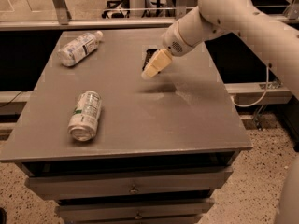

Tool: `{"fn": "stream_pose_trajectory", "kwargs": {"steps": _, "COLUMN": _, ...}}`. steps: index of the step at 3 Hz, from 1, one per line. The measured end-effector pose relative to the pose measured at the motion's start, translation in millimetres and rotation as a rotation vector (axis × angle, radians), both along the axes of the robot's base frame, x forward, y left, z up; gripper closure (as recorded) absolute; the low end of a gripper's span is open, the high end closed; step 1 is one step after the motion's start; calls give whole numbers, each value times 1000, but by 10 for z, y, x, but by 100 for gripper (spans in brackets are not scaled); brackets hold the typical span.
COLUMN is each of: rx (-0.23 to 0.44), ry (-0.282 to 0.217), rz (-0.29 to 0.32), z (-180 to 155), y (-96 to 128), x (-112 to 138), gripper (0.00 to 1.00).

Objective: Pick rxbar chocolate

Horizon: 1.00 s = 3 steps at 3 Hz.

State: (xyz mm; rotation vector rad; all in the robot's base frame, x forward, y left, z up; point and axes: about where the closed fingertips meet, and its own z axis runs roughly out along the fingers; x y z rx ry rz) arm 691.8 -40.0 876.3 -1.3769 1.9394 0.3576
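Observation:
The rxbar chocolate (149, 57) is a small black bar lying on the grey table (131, 111) at the back middle. Only its left part shows; the rest is hidden behind my gripper. My gripper (150, 72) hangs from the white arm that comes in from the upper right. Its cream-coloured tip points down and left and sits just in front of the bar, a little above the table top.
A clear plastic bottle with a white label (79, 47) lies at the back left of the table. A silver-green can (85, 115) lies on its side at the front left. Drawers sit below the table's front edge.

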Motion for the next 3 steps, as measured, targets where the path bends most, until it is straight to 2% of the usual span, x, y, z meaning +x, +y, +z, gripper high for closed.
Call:
{"fn": "stream_pose_trajectory", "kwargs": {"steps": 1, "rx": 21, "ry": 15, "rz": -43, "z": -173, "y": -45, "x": 256, "gripper": 0}}
{"fn": "stream_pose_trajectory", "kwargs": {"steps": 2, "rx": 38, "ry": 37, "rz": -78, "z": -330, "y": -124, "x": 399, "gripper": 0}}
{"fn": "stream_pose_trajectory", "kwargs": {"steps": 3, "rx": 64, "ry": 54, "rz": -105, "z": -438, "y": -161, "x": 505, "gripper": 22}}
